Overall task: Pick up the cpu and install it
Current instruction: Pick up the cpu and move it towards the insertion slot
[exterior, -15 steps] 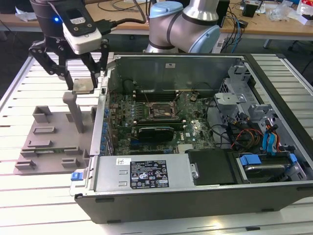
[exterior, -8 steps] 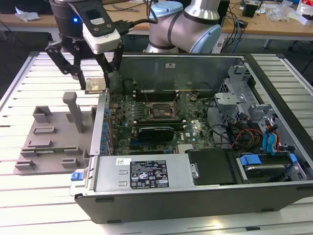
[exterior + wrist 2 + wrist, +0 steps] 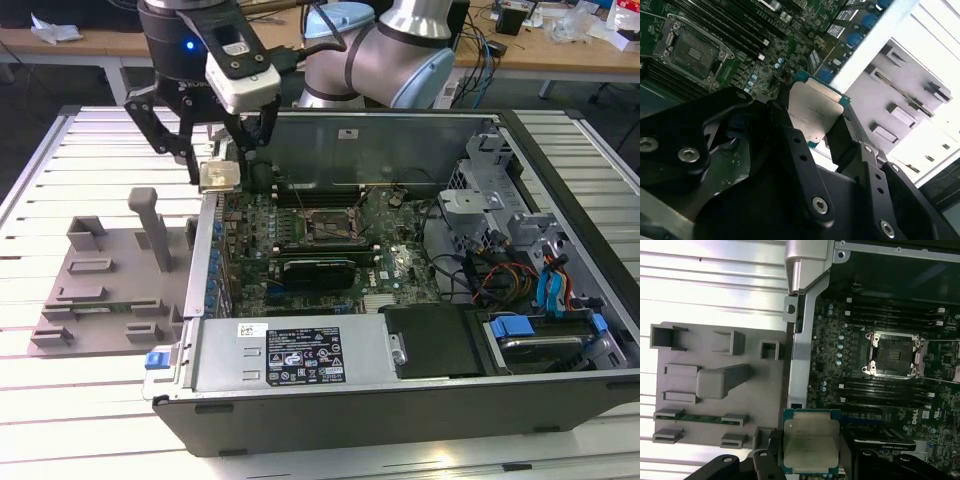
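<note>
I saw the cpu (image 3: pixel 219 178) off the table and up in the air, pinched in the end effector (image 3: pixel 221 168), which was clenched on it. The black fingers (image 3: pixel 790 135) pressed on two opposite edges of the chip, so the pale metal top faced up and stayed uncovered, as the first wrist view showed. I judged that edge grip a sensible one: it kept the underside free and the chip roughly level for seating.

In the exterior view the chip hung over the left side wall of the open computer case (image 3: pixel 400 405), between the grey tray (image 3: pixel 100 300) on that view's left and the green motherboard (image 3: pixel 395 270) inside the case. It touched neither. The tray's slots and upright post lay below and beside it, and I could not make out which recess was meant for the chip.

The cpu socket (image 3: pixel 892 354) sat farther into the board, to the exterior view's right of the chip and well apart from it. Its metal frame was lifted off the dark square centre, so as far as I could tell the seat was bare and nothing was installed yet. Long memory slots ran on both sides of the socket, and a black card (image 3: pixel 318 270) lay nearer to the camera than it.

By my reckoning the pick was done and the install was not.
</note>
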`<state>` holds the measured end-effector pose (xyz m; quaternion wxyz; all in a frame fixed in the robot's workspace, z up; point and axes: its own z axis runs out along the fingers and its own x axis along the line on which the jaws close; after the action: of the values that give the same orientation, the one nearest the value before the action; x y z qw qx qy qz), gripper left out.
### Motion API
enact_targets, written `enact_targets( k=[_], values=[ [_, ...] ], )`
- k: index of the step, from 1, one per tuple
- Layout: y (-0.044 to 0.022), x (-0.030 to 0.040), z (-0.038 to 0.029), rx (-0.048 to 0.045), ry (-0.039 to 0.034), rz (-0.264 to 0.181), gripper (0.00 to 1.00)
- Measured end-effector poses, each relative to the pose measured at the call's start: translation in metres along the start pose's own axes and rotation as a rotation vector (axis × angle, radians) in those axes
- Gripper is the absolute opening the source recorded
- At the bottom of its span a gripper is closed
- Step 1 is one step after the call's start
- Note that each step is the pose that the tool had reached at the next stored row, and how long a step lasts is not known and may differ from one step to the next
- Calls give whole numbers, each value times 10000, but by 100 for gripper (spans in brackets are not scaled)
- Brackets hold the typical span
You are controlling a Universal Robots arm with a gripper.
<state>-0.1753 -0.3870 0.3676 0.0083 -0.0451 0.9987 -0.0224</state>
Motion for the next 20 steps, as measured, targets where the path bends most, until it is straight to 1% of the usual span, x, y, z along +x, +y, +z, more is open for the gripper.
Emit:
enact_targets(
  k=[2,3,8,9,10,13,17,20],
  values=[
    [-1,-84,14,0,4,-1,55],
    [-1,-110,19,1,6,-1,55],
    [6,-194,43,0,13,-1,55],
    [11,-220,53,0,16,-1,55],
    [22,-258,63,-1,19,-2,55],
    [40,-299,73,-1,22,-2,55],
    [89,-387,98,3,28,-1,55],
    [108,-442,118,11,34,-2,55]
  ],
)
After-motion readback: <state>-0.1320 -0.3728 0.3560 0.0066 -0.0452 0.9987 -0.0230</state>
